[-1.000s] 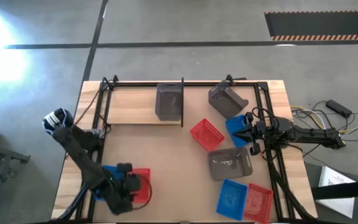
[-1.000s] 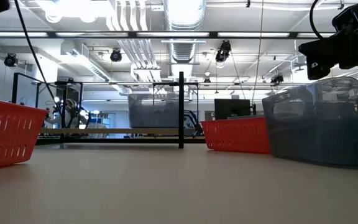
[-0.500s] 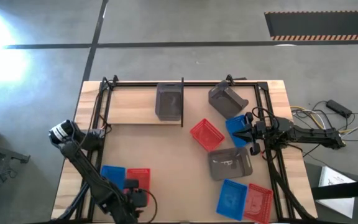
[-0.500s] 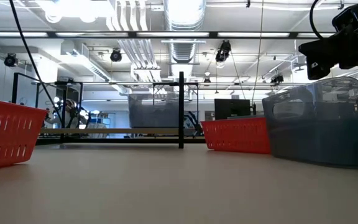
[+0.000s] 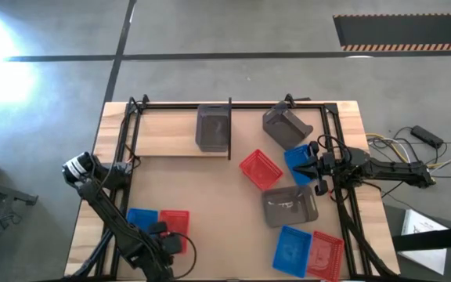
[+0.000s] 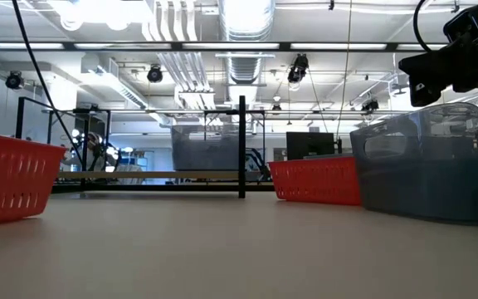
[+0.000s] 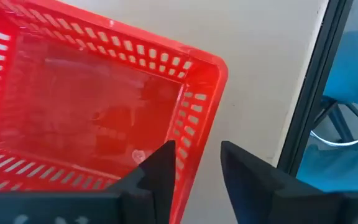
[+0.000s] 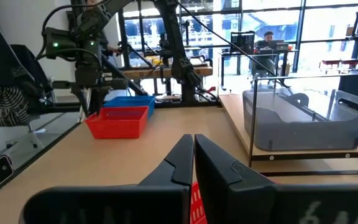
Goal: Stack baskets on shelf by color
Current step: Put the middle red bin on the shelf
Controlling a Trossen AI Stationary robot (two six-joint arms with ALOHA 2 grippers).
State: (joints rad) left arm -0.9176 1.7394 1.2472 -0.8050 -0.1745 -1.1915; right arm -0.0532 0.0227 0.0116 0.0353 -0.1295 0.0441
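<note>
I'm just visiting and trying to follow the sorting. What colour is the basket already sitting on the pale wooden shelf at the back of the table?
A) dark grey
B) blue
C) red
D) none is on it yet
A: in the overhead view a dark grey basket sits on the shelf, right beside its dark upright divider; the red and blue baskets all lie on the table.

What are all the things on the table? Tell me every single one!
Red plastic mesh baskets: three, red; mid-table, beside the left-side blue one, right corner.
Blue plastic mesh baskets: three, blue; left side, by the right gripper, right corner.
Dark grey plastic baskets: three, grey; on the shelf, tilted right of it, right of middle.
Pale-wood shelf: one, light wood, black frame; far edge.
Left gripper: one, dark; straddling a red basket's wall.
Right gripper: one, dark, shut; right side.
</note>
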